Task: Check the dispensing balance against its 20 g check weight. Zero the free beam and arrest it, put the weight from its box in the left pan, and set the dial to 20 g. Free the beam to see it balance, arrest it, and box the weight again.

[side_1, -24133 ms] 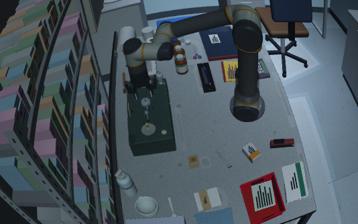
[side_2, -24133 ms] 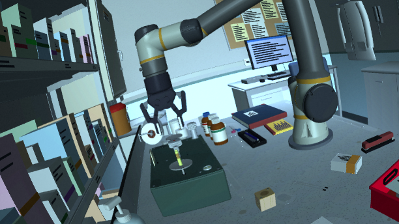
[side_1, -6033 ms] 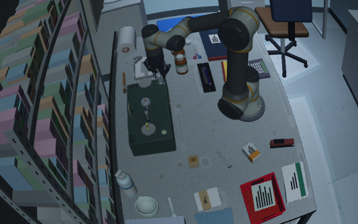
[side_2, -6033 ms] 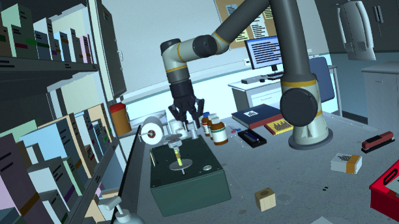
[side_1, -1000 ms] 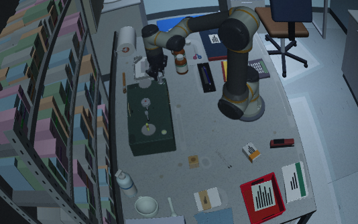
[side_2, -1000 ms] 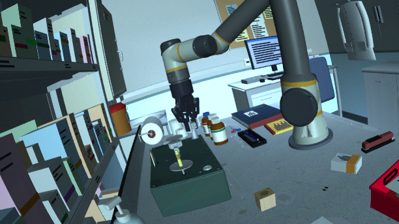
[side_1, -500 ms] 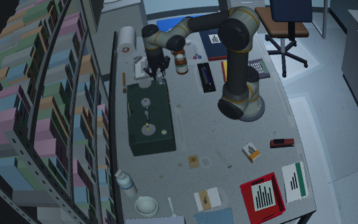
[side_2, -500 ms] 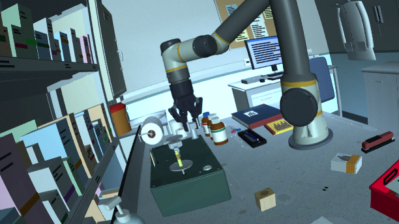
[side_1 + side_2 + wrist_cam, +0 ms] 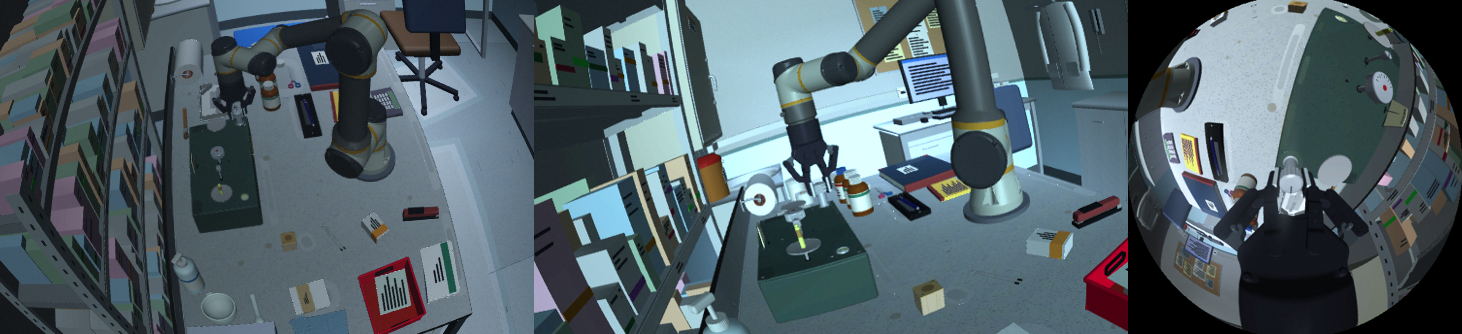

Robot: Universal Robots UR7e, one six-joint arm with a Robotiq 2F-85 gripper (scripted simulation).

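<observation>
My gripper has its two fingers spread open around a silvery cylindrical knob at the far end of the dark green balance, over its corner and beside a round grey pan. The other pan sits near the balance's near end. A white dial with a red dot sits mid-top of the balance. The small wooden weight box stands on the table well away from the balance.
The robot base stands right of the balance. Brown pill bottles crowd close beside the gripper. A paper roll, a white tray and a pen tray lie nearby. Shelving with boxes runs along the table's left edge.
</observation>
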